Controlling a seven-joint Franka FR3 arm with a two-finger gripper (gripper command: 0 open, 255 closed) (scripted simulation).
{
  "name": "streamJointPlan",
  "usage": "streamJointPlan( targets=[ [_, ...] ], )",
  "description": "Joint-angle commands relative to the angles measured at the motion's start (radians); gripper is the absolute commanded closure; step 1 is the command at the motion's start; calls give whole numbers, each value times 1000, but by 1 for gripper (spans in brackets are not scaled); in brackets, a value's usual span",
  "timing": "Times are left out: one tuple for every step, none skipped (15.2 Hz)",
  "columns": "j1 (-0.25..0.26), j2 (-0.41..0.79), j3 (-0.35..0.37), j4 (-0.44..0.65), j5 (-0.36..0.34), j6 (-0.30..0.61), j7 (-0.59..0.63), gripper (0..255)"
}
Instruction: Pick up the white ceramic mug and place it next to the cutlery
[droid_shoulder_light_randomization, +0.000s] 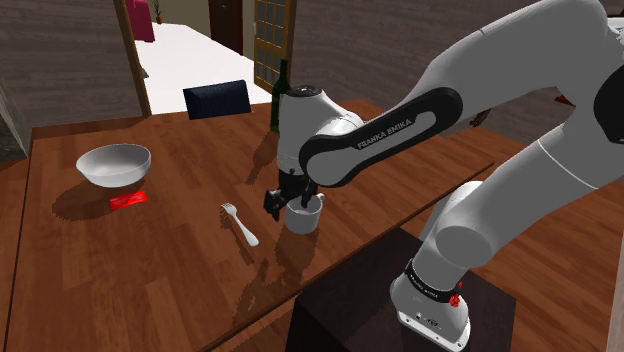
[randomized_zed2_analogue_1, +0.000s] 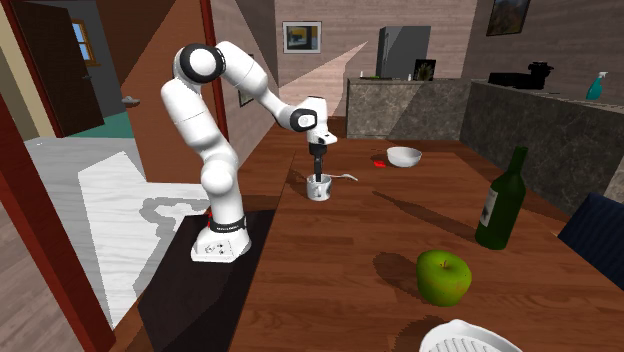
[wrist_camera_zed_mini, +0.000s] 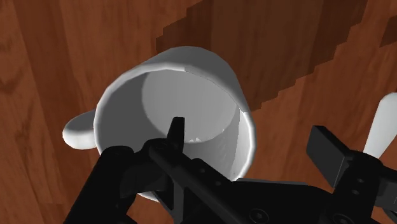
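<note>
The white mug (droid_shoulder_light_randomization: 303, 217) stands upright on the table (droid_shoulder_light_randomization: 150, 265), near the fork (droid_shoulder_light_randomization: 240, 225). The gripper (wrist_camera_zed_mini: 251, 137) straddles the mug's wall, jaws apart and not clamping. Placement looks about done; backing the gripper away seems to be what is left.

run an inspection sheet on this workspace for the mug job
surface: brown wooden table
job's things: white mug upright near the stand-side edge; fork lying apart from it
clutter: white bowl, flat red item, green bottle, green apple
grippers: gripper open, one finger inside the mug, the other outside its wall
cables: nothing seen
surroundings: dark chair, grey counter
</note>
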Motion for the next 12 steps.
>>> streamJointPlan(
  targets=[
    [5, -26, -7, 16, 7, -41, -6, 0],
    [9, -49, -13, 34, 13, -81, -12, 0],
    [13, -71, -19, 53, 17, -121, -16, 0],
    [15, -86, -24, 69, 20, -152, -19, 0],
    [15, -86, -24, 69, 20, -152, -19, 0],
    [15, -86, -24, 69, 20, -152, -19, 0],
    [15, -86, -24, 69, 20, -152, -19, 0],
    [15, -86, -24, 69, 20, -152, -19, 0],
    [15, -86, -24, 69, 20, -152, -19, 0],
    [15, -86, -24, 69, 20, -152, -19, 0],
    [15, -86, -24, 69, 20, -152, -19, 0],
    [15, -86, -24, 69, 20, -152, -19, 0]
  ],
)
